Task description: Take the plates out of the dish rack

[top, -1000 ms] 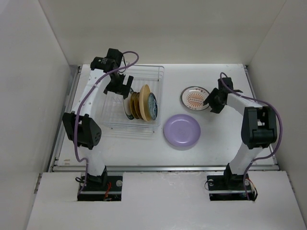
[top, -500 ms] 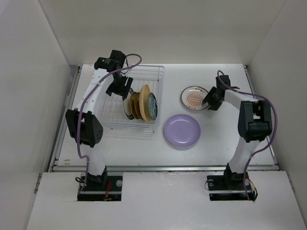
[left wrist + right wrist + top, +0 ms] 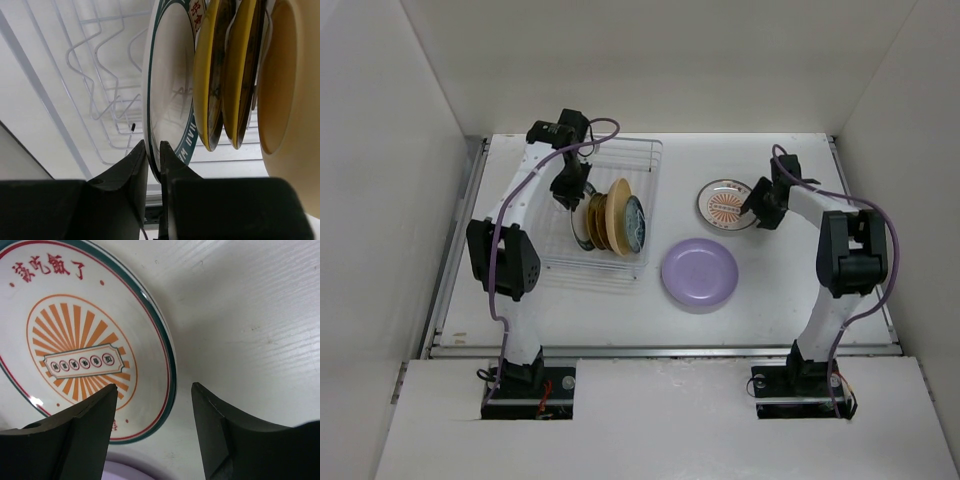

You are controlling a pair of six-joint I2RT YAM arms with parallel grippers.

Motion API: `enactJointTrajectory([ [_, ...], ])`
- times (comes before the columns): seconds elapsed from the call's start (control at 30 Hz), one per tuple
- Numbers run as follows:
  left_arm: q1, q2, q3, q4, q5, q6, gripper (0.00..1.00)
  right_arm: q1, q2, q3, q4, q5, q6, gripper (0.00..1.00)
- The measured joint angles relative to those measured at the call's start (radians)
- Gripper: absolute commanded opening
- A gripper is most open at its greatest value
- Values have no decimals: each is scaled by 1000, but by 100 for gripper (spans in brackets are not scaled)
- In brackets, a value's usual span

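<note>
Setting: white table (image 3: 790, 290) boxed in by plain white walls, seen from above, with two arms bolted at its near edge.
Rack: white wire rack (image 3: 642, 160) at the back left of the table.
Unloaded: two plates lie flat on the table, right of the rack. A lavender plate (image 3: 699, 273) sits close to the rack, and an orange plate (image 3: 724, 204) with a sunburst pattern lies further back.
Left to do: about five plates stand on edge, close together in the rack. From left to right they are a teal-rimmed plate (image 3: 167, 75), two yellow plates (image 3: 207, 75), a tan-backed plate (image 3: 287, 75) and a blue patterned plate.
Left gripper: the left gripper (image 3: 152, 147) reaches into the rack, its fingers pinched together on the upper rim of the teal-rimmed plate.
Right gripper: the right gripper (image 3: 154, 387) hovers over the right edge of the orange plate, fingers apart and holding nothing.
Progress: roughly a third done. The teal-rimmed plate looks next to come out, gripped but not yet lifted from its slot.
</note>
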Motion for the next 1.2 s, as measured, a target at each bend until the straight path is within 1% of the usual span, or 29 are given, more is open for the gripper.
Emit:
enactJointTrajectory([
  [0.1, 0, 0, 14, -19, -17, 3, 0, 0, -35, -11, -4, 0, -12, 67],
  [0.27, 1, 1, 113, -85, -29, 11, 0, 0, -154, -20, -23, 7, -34, 69],
  [0.37, 0, -7, 179, -97, -31, 16, 0, 0, -222, -19, -37, 18, -49, 76],
  [0.43, 0, -26, 205, -89, -38, 22, 0, 0, -264, -19, -53, 25, -60, 79],
  [0.47, 0, -39, 214, -87, -43, 27, 0, 0, -281, -18, -59, 26, -64, 82],
  [0.57, -1, -85, 238, -77, -65, 35, 0, 0, -330, -14, -73, 11, -95, 85],
  [0.63, -1, -127, 240, -53, -71, 37, 0, 1, -362, -14, -71, -31, -122, 87],
  [0.67, -2, -151, 240, -39, -72, 38, 0, 4, -377, -14, -67, -67, -139, 88],
  [0.77, -5, -220, 238, 6, -74, 38, 0, 31, -412, -14, -29, -193, -176, 88],
  [0.9, -7, -299, 232, 72, -75, 31, 0, 120, -426, -12, 84, -397, -196, 89],
  [1.0, -7, -334, 231, 113, -63, 8, 0, 188, -415, -11, 192, -537, -170, 89],
  [1.1, -6, -336, 237, 127, -25, -26, 0, 238, -378, 21, 291, -636, -125, 89],
  [1.2, -7, -321, 239, 135, 77, -65, 0, 280, -312, 88, 359, -686, -91, 89],
])
